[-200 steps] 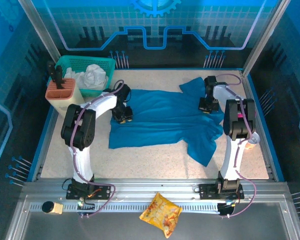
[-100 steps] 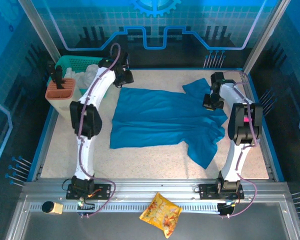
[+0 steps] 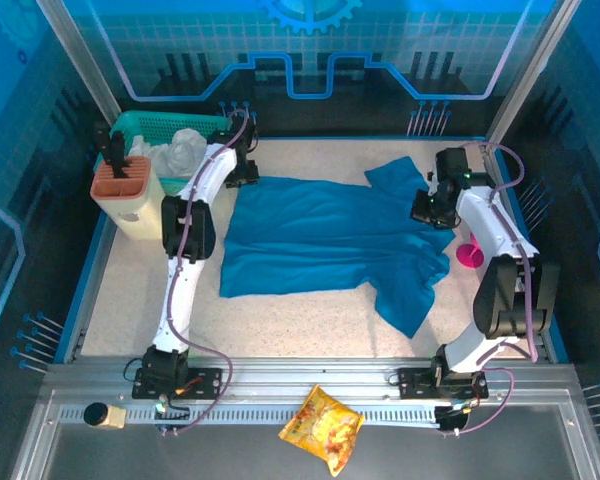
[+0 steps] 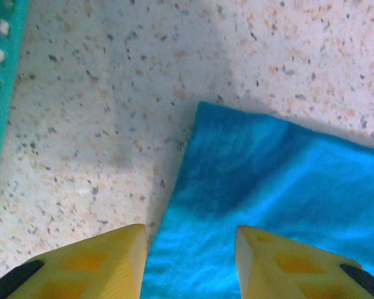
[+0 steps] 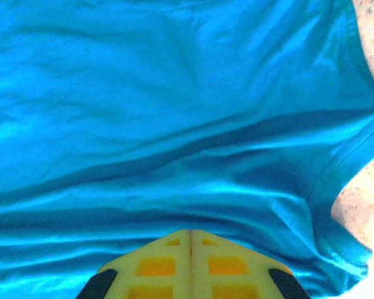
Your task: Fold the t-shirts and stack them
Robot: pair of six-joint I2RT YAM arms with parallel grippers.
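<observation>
One teal-blue t-shirt (image 3: 325, 240) lies spread flat across the middle of the table, with a sleeve pointing to the far right and another to the near right. My left gripper (image 3: 244, 172) hovers at the shirt's far left corner. In the left wrist view its yellow fingers (image 4: 190, 233) stand open, with the corner of the t-shirt (image 4: 280, 187) just beyond them and nothing held. My right gripper (image 3: 431, 208) is over the shirt's right side. Its fingers (image 5: 190, 232) are shut tip to tip above the wrinkled t-shirt (image 5: 174, 106), with no fabric seen between them.
A teal basket (image 3: 150, 122) holding white cloth (image 3: 185, 148) stands at the back left, and its rim (image 4: 0, 93) is close to my left gripper. An orange-topped holder (image 3: 130, 190) sits beside it. A pink cup (image 3: 470, 255) stands at the right edge. A snack bag (image 3: 322, 425) lies on the front rail.
My left arm has swung from the shirt's left middle to its far left corner. The right arm has shifted right, uncovering the pink cup. The shirt has stayed in place.
</observation>
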